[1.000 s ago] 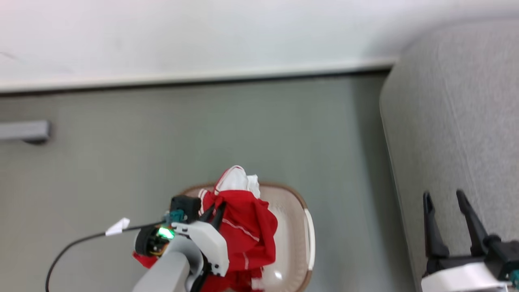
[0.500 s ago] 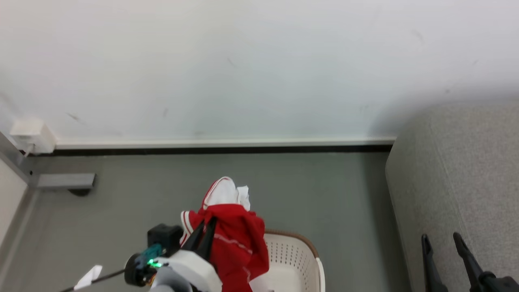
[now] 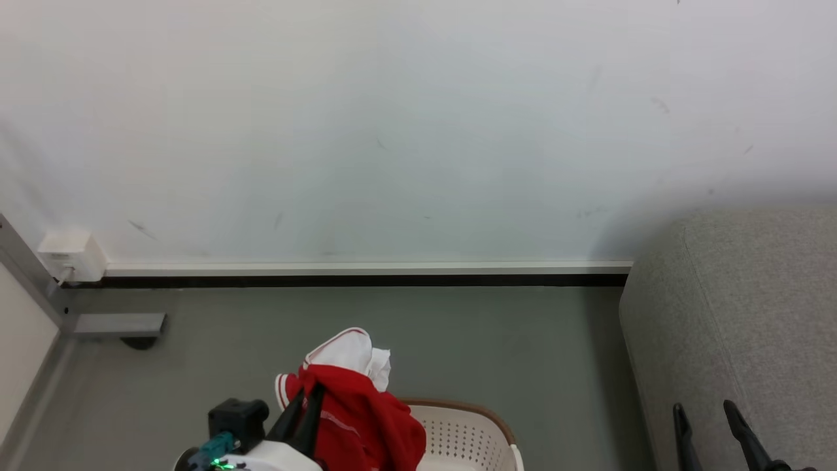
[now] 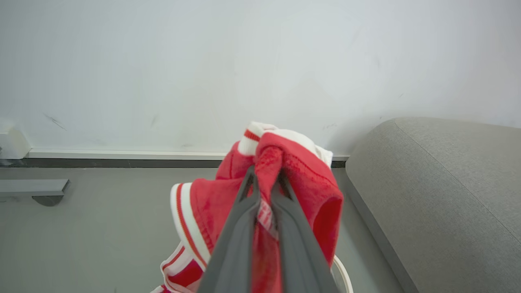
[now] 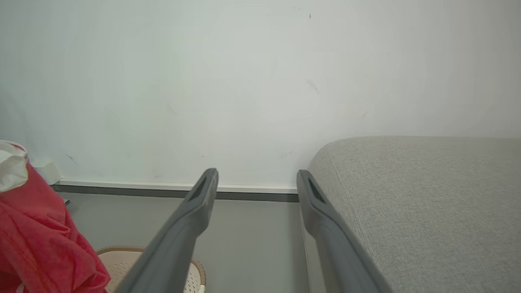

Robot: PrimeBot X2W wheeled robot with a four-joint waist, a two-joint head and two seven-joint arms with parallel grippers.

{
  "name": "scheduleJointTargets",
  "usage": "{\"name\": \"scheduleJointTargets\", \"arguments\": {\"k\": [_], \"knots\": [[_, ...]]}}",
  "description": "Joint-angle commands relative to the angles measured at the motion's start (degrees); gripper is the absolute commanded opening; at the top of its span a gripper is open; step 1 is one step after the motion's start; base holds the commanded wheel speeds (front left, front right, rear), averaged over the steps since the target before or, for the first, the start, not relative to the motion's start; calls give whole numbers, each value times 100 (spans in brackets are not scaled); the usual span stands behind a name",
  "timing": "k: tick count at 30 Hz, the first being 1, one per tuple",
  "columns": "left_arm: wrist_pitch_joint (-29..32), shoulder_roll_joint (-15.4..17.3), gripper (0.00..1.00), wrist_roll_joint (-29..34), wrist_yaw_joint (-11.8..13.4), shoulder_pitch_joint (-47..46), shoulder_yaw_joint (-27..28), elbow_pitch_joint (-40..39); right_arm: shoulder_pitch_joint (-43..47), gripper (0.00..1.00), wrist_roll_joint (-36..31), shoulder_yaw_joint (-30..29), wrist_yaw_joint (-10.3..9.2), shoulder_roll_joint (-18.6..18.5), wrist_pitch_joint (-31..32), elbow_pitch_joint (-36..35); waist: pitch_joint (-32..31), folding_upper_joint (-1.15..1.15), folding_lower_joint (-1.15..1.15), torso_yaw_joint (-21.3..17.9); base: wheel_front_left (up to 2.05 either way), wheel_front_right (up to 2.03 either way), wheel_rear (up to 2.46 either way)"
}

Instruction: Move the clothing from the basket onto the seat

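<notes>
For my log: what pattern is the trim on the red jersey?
The trim is red-and-white striped; the left wrist view shows it best.

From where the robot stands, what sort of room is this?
Likely a living room, or a mock-up of one: a big grey fabric sofa stands by a plain white wall with a skirting board, and a laundry basket sits on the grey floor, a red jersey held in the left gripper.
</notes>
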Motion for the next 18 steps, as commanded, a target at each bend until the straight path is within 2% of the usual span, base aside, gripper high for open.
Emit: {"name": "scheduleJointTargets", "arguments": {"k": [1, 10, 14, 18], "knots": [[-13, 38, 0, -86, 25, 59, 6, -74, 49, 100, -32, 16, 14, -7, 5, -9, -4, 0, 1, 9, 0, 0, 0], [63, 167, 0, -16, 55, 34, -45, -483, -87, 100, -138, 481, 14, -37, 5, -128, -3, 0, 1, 9, 0, 0, 0], [180, 234, 0, 41, 10, -64, -116, -774, -233, 100, 11, 1089, 14, -309, 5, -244, -6, 0, 1, -9, 0, 0, 0], [405, 295, 0, 83, -63, -180, -246, -1146, -485, 100, 319, 1938, 14, -741, 5, -346, 4, 0, 1, -31, 0, 0, 0]]}}
